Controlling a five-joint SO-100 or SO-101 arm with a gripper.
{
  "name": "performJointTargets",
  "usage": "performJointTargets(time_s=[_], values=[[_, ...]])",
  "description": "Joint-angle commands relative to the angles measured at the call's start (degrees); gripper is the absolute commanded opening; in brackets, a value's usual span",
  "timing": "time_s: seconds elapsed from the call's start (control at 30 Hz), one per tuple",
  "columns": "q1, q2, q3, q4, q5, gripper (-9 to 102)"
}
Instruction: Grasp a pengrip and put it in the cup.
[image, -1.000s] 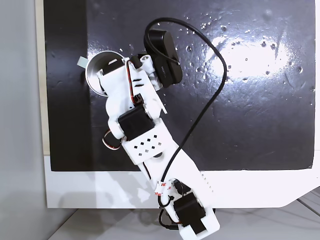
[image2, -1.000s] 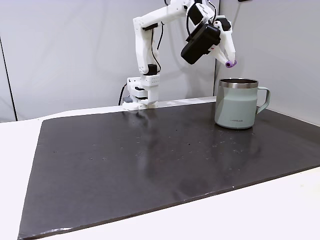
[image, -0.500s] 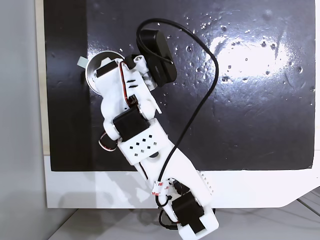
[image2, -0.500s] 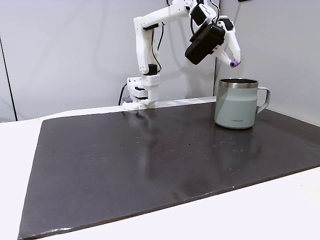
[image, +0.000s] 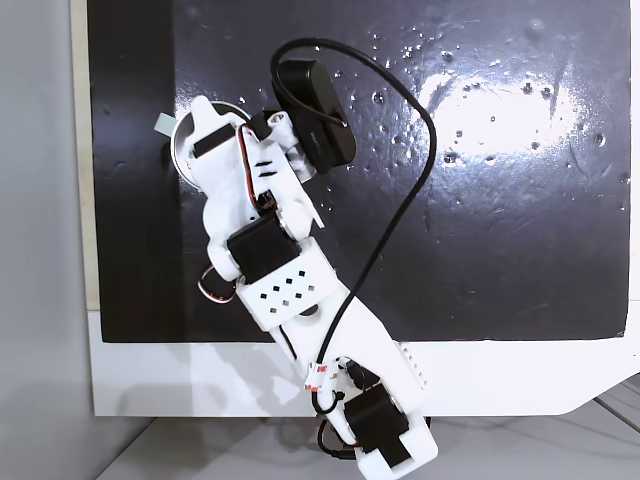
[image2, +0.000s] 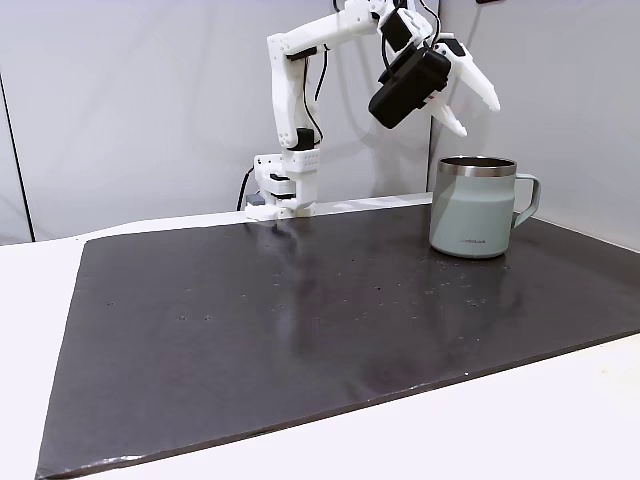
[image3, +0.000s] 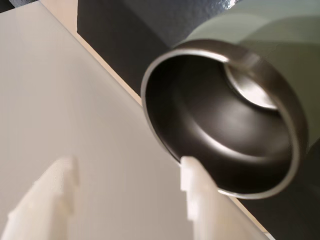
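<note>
A pale wall backs the bench (image2: 560, 400) and its dark mat (image2: 300, 320). The pengrip cannot be made out anywhere now; it may lie inside the cup (image2: 478, 205), right of centre in the side fixed view, but the wrist view's dark interior (image3: 225, 125) does not settle it. The gripper (image2: 478, 112) hangs spread and empty just above the rim. Risk: descending or swinging, a fingertip clips the rim and tips the cup.

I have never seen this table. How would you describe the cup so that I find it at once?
Look at the dark mat that covers most of the white table, then at its far right corner in the fixed side view. There stands the cup, under the open tool. It is pale green outside with a steel rim and a loop handle.
</note>
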Motion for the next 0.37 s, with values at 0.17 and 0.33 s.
performJointTargets(time_s=[0.17,0.33], values=[[-0.9,0.8,-1.2,0.4,-0.7,25],[-1.1,1.0,-1.3,0.4,-0.7,25]])
